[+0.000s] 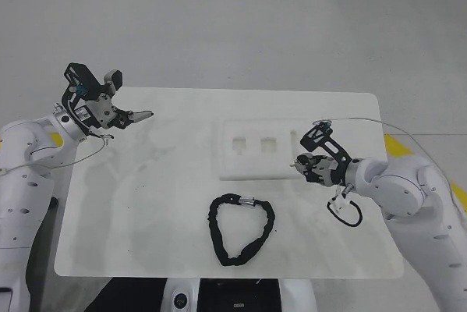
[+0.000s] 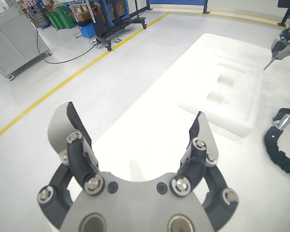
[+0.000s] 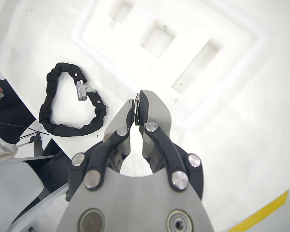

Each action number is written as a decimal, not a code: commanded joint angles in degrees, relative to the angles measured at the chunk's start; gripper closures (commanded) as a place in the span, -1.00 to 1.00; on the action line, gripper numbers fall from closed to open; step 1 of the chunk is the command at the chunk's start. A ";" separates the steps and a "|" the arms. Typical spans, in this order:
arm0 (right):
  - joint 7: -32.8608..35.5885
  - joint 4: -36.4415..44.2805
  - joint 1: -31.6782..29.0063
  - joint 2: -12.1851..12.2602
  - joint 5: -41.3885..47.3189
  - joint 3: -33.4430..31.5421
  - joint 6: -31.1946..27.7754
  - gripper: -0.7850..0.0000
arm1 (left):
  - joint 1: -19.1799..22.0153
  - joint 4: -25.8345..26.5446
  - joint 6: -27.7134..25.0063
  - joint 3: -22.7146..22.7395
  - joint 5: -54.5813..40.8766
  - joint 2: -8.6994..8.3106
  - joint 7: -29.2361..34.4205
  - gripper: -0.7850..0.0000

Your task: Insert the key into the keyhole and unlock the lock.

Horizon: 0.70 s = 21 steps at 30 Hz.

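A black chain lock (image 1: 242, 228) lies looped on the white table (image 1: 139, 226) near its front edge, its silver lock cylinder (image 1: 247, 200) at the top of the loop. In the right wrist view the chain lock (image 3: 70, 107) shows its cylinder (image 3: 81, 92) with the keyhole end facing out. My right gripper (image 1: 298, 164) hovers over the right end of the foam tray, shut on the key (image 3: 136, 107). The left wrist view shows that key (image 2: 268, 65) pointing down from the far gripper. My left gripper (image 1: 143, 115) stands open over the table's back left corner, nothing between its fingers (image 2: 73, 119).
A white foam tray (image 1: 225, 152) with three rectangular recesses sits at the back centre-right of the table. A small dark ring (image 3: 165, 27) lies by the middle recess. Bare table lies between the tray, the chain lock and the left gripper.
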<state>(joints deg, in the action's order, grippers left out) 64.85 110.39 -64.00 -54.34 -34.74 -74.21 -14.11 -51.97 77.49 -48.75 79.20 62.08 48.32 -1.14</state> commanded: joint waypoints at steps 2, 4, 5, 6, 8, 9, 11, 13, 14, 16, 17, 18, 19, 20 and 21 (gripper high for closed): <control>-1.64 0.65 -2.20 0.36 1.08 -2.20 -1.76 1.00 | 0.00 0.00 0.00 0.00 0.00 0.00 0.00 -1.00; -2.51 0.87 -3.18 0.55 2.18 -3.38 -2.84 1.00 | 0.00 0.00 0.00 0.00 0.00 0.00 0.00 -1.00; -2.83 1.01 -3.58 0.63 2.58 -3.91 -3.28 1.00 | 0.00 0.00 0.00 0.00 0.00 0.00 0.00 -1.00; -3.21 1.15 -3.94 0.71 3.08 -4.38 -3.82 1.00 | 0.00 0.00 0.00 0.00 0.00 0.00 0.00 -1.00; -4.12 1.28 -4.58 0.85 4.13 -5.28 -5.18 1.00 | 0.00 0.00 0.00 0.00 0.00 0.00 0.00 -1.00; -4.58 1.34 -4.83 0.93 4.36 -5.70 -5.94 1.00 | 0.00 0.00 0.00 0.00 0.00 0.00 0.00 -1.00; -4.70 1.37 -4.91 0.96 4.30 -5.83 -6.18 1.00 | 0.00 0.00 0.00 0.00 0.00 0.00 0.00 -1.00; -4.70 1.37 -4.91 0.96 4.30 -5.83 -6.18 1.00 | 0.00 0.00 0.00 0.00 0.00 0.00 0.00 -1.00; -4.70 1.37 -4.91 0.96 4.30 -5.83 -6.18 1.00 | 0.00 0.00 0.00 0.00 0.00 0.00 0.00 -1.00; -4.70 1.37 -4.91 0.96 4.30 -5.83 -6.18 1.00 | 0.00 0.00 0.00 0.00 0.00 0.00 0.00 -1.00; -4.70 1.37 -4.91 0.96 4.30 -5.83 -6.18 1.00 | 0.00 0.00 0.00 0.00 0.00 0.00 0.00 -1.00; -4.70 1.37 -4.91 0.96 4.30 -5.83 -6.18 1.00 | 0.00 0.00 0.00 0.00 0.00 0.00 0.00 -1.00; -4.70 1.37 -4.91 0.96 4.30 -5.83 -6.18 1.00 | 0.00 0.00 0.00 0.00 0.00 0.00 0.00 -1.00; -4.70 1.37 -4.91 0.96 4.30 -5.83 -6.18 1.00 | 0.00 0.00 0.00 0.00 0.00 0.00 0.00 -1.00; -4.70 1.37 -4.91 0.96 4.30 -5.83 -6.18 1.00 | 0.00 0.00 0.00 0.00 0.00 0.00 0.00 -1.00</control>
<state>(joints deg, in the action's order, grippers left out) 60.15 111.76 -68.91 -53.38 -30.43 -80.04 -20.29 -51.97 77.49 -48.75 79.20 62.08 48.32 -1.14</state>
